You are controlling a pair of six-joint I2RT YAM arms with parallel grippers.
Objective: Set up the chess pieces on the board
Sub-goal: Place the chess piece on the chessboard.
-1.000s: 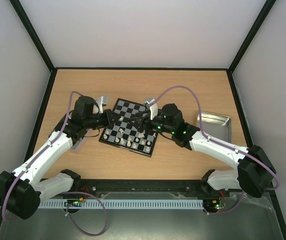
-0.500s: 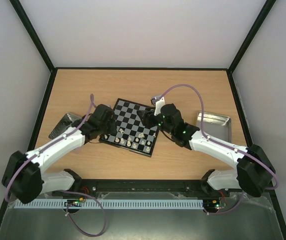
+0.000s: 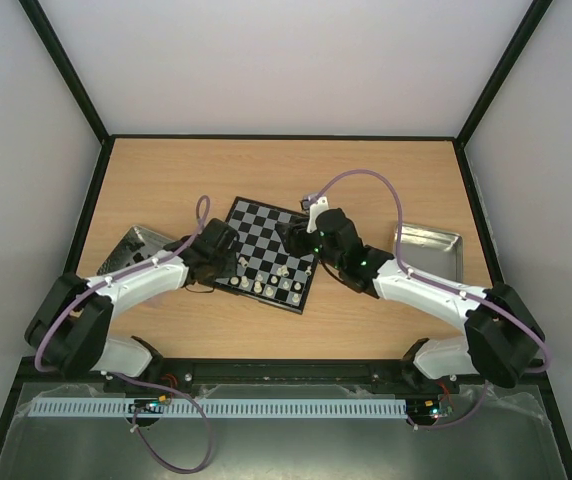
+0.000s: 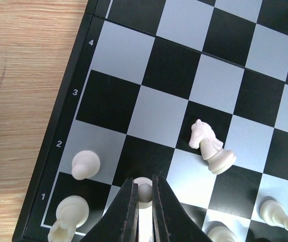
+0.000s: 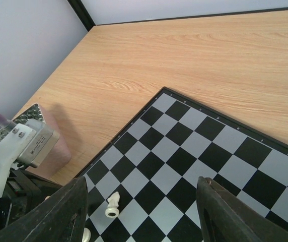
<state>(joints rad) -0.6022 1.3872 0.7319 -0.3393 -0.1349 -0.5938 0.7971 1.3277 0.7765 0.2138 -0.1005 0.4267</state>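
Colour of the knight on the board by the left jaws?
Cream-white knight, shown best in the left wrist view.

The top camera sits high behind the arm bases, looking down and forward over the whole desk (image 3: 266, 165). The left wrist camera hangs very close above the board (image 3: 262, 226), facing almost straight down past the left fingers (image 4: 126, 214). The right wrist camera stands farther off, looking slantwise across the board toward the desk's back edge. All three views share the board.

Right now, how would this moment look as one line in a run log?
left gripper: shut on white pawn, over chessboard | right gripper: open, empty, above chessboard | setup: unfinished
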